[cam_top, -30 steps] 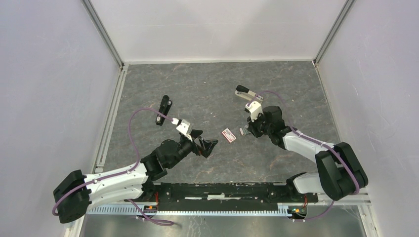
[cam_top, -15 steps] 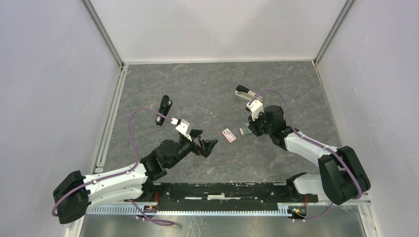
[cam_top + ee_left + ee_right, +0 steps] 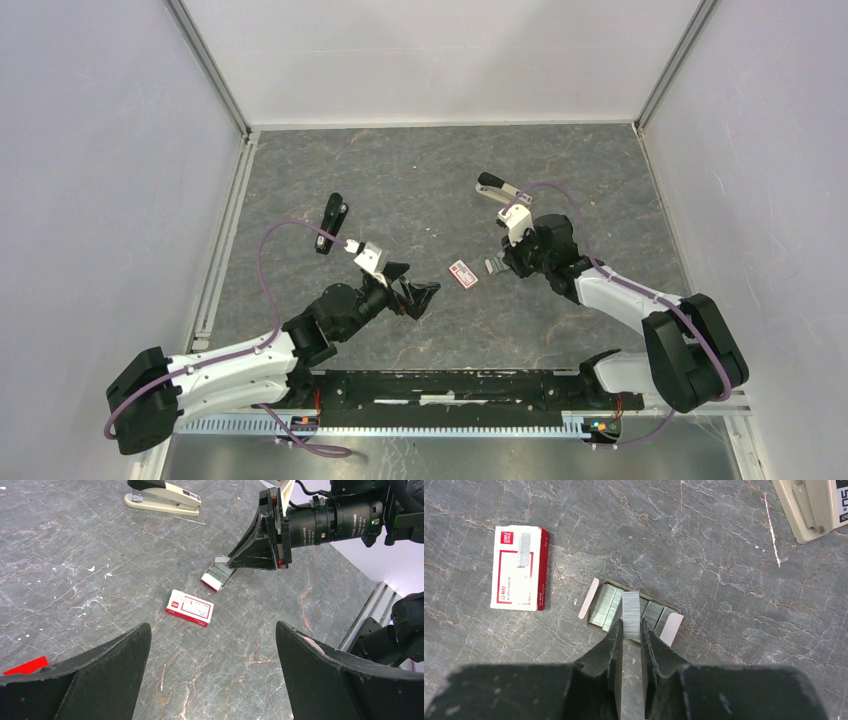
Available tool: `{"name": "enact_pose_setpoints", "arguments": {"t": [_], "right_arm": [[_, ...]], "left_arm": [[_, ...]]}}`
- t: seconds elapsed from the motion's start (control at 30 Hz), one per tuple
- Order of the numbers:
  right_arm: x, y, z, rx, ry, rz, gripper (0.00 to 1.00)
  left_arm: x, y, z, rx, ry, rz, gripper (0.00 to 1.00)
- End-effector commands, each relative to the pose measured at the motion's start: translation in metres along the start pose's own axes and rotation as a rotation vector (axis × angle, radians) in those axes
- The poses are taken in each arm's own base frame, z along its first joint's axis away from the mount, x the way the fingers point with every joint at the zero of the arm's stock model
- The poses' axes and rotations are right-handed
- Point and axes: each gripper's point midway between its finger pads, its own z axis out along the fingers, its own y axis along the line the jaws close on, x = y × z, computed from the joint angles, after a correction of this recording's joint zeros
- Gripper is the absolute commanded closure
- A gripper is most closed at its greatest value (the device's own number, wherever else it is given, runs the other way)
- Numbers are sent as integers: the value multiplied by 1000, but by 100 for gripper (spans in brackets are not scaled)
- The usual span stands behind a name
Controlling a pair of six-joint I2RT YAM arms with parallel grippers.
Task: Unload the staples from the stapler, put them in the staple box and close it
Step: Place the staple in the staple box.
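**Top view:** The right gripper (image 3: 497, 265) is down at the grey stone-patterned tabletop (image 3: 400, 170), just right of a small red-and-white cardboard staple box (image 3: 462, 273). Over the past second its wrist has stayed almost still. The left gripper (image 3: 418, 296), spread wide near the middle of the table, has not budged. The black-topped desk stapler with a pale metal base (image 3: 496, 187) lies just beyond the right gripper, unmoved. A slim black bar with pale marks (image 3: 332, 222) lies far left.

**Left wrist:** Its own fingers (image 3: 100, 675) are parted and empty. Past the staple box, the right gripper's tips meet at an open cardboard tray of silver staple strips (image 3: 214, 576). The stapler lies farther off, its top apparently down on its base.

**Right wrist:** The fingers (image 3: 613, 645) are pinched on one narrow strip of silver staples (image 3: 631, 611), which sits over the others in the tray. A corner of the stapler's base shows at the upper right.

The near-stillness suggests careful work at the tray, not at the stapler. Whether this strip came out of the stapler, or whether any staples remain inside it, cannot be told.
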Motion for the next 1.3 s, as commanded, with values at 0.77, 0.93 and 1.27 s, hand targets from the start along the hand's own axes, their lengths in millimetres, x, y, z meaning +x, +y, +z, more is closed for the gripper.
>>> {"name": "enact_pose_setpoints", "arguments": {"t": [0.77, 0.93, 1.27], "right_arm": [[11, -1, 4, -3, 34, -5, 82], [13, 1, 4, -11, 38, -4, 82], [11, 3, 3, -25, 30, -10, 83]], "left_arm": [[-10, 1, -1, -10, -45, -50, 0], [-10, 1, -2, -10, -47, -53, 0], [-9, 2, -1, -13, -45, -52, 0]]}}
